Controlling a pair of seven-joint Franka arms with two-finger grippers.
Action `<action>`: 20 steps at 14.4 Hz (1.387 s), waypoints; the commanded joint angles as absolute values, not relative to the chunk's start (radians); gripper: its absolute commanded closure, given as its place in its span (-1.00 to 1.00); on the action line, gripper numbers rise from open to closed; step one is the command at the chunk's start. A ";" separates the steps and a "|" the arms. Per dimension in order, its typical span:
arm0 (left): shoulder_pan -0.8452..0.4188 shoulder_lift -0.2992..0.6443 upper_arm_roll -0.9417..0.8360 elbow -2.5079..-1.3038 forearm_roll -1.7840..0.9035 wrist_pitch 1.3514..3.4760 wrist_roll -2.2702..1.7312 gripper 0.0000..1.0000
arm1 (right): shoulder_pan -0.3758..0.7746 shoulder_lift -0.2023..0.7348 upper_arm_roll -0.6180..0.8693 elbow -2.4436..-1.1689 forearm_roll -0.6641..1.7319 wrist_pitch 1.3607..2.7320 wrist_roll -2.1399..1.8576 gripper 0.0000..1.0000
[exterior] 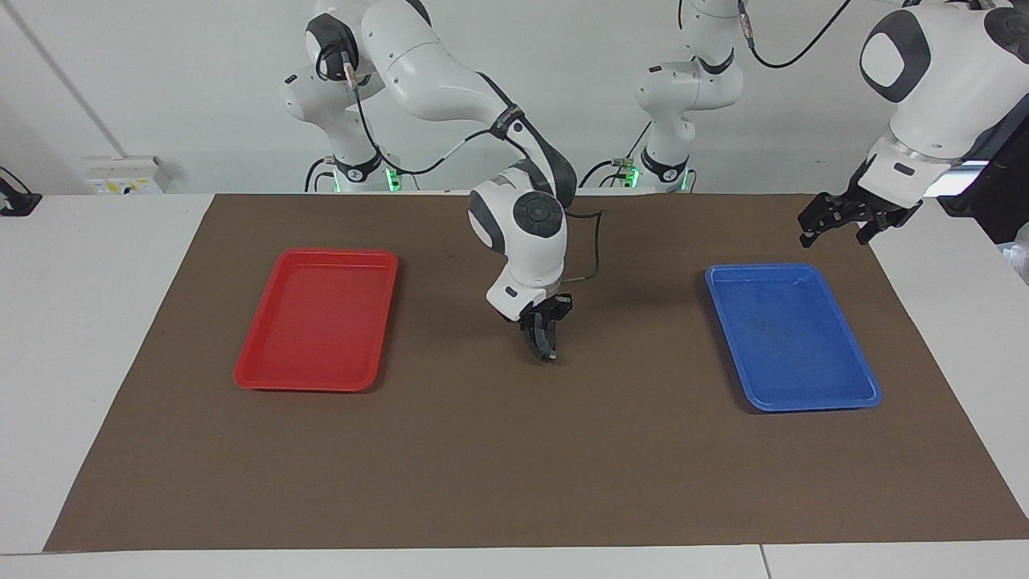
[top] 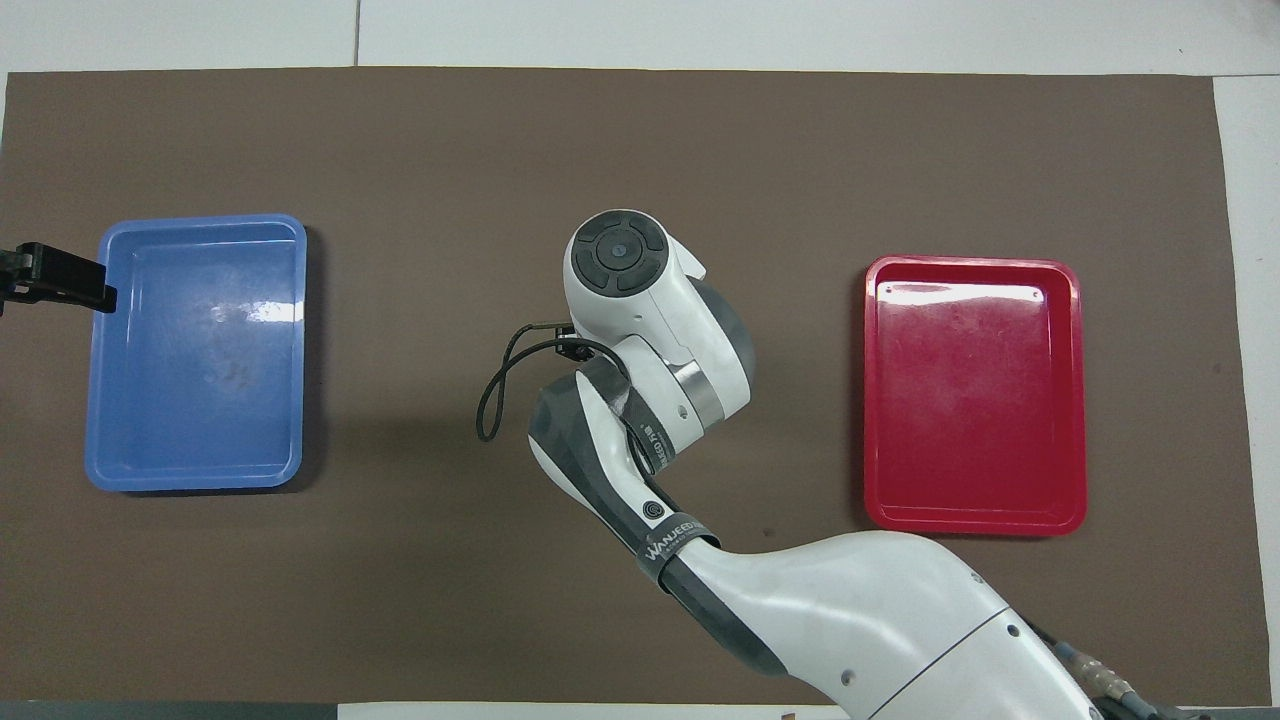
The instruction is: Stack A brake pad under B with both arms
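Closest to the robots, the left arm comes down from its end of the table and holds the left gripper in the air over the brown mat, just beside the blue tray's corner; its claw is spread, with nothing seen between the fingers; the arm waits there

The right arm reaches out from its base to the middle of the mat, wrist bent downward; a black cable loops beside the wrist

The red tray lies flat on the mat toward the right arm's end, nothing in it; the blue tray lies toward the left arm's end, a little farther from the robots than the red one, also with a bare floor; the two are well apart

Between them the right gripper points down over the bare mat, its fingertips partly open, most likely held apart by something between them; the tip sits low over the mat, and whether it touches cannot be told; in the overhead view the wrist hides the claw and the patch of mat beneath it

A brake pad and B cannot be made out in either view; nothing can be told apart from the right gripper's dark fingers

Farther out the mat runs on bare to its edge, and the white table borders it on every side
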State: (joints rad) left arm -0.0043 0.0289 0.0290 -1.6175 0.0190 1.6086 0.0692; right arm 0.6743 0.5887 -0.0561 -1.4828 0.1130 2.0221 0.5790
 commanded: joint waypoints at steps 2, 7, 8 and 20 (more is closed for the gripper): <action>0.002 0.005 0.025 -1.640 0.029 1.598 0.074 -1.00 | 0.680 0.555 -0.052 -1.561 0.138 2.098 0.574 0.86; 0.003 0.005 0.025 -1.640 0.029 1.598 0.074 -1.00 | 0.684 0.554 -0.051 -1.566 0.138 2.103 0.574 0.50; 0.002 0.005 0.025 -1.640 0.029 1.598 0.074 -1.00 | 0.684 0.554 -0.052 -1.566 0.138 2.103 0.574 0.08; 0.002 0.005 0.025 -1.640 0.029 1.598 0.074 -1.00 | 0.274 0.198 -0.092 -1.542 0.034 1.697 0.349 -1.00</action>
